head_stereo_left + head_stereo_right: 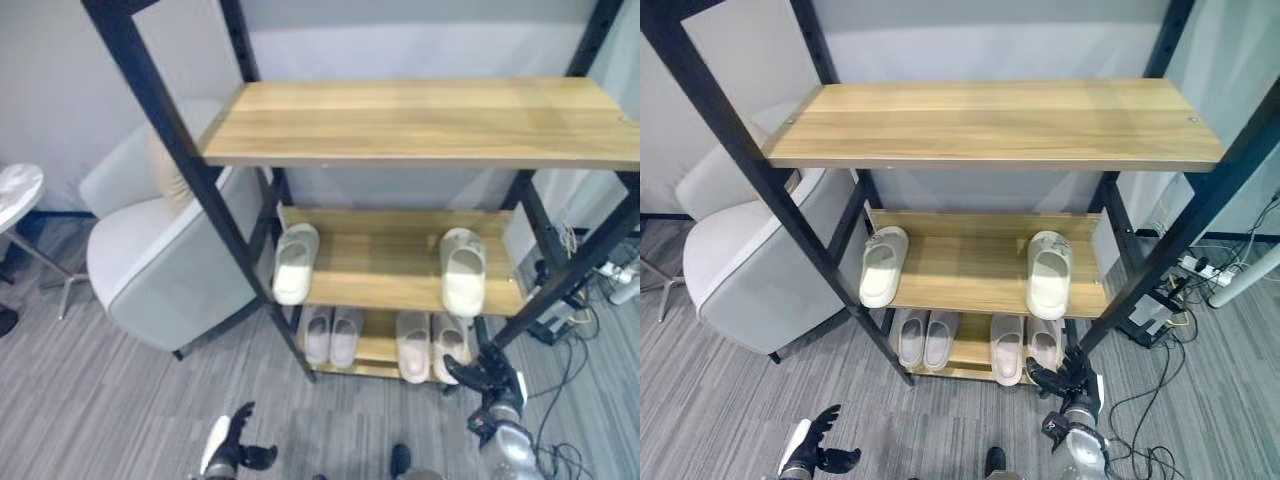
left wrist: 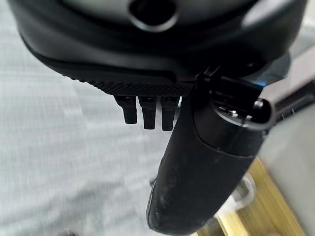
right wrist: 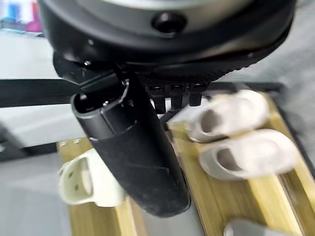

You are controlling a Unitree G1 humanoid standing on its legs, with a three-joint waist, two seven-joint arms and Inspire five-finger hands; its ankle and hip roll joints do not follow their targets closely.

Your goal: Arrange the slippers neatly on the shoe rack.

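The right hand (image 1: 487,374) hangs low, just in front of the bottom shelf (image 1: 372,350), close to the right pink pair (image 1: 431,344). Its fingers look loosely spread and hold nothing. The left hand (image 1: 235,445) is down over the floor (image 1: 100,400), well apart from the rack (image 1: 420,120), with its fingers spread and empty too.

The job looks partly done. Two pink pairs sit side by side on the bottom shelf, the left pair (image 1: 332,335) and the right pair, toes pointing in. That part looks neat. On the middle shelf (image 1: 390,270) two cream slippers lie far apart: the left slipper (image 1: 295,262) by one end and the right slipper (image 1: 463,270) by the other. They probably still need to be put together as a pair.

The slippers look soft and puffy, made of smooth foam, with round toes and wide straps. The shelves are flat, light wood with thin lines in it. The frame is black metal. The floor is grey, stripy carpet. A soft grey chair (image 1: 160,250) stands to the left of the rack.
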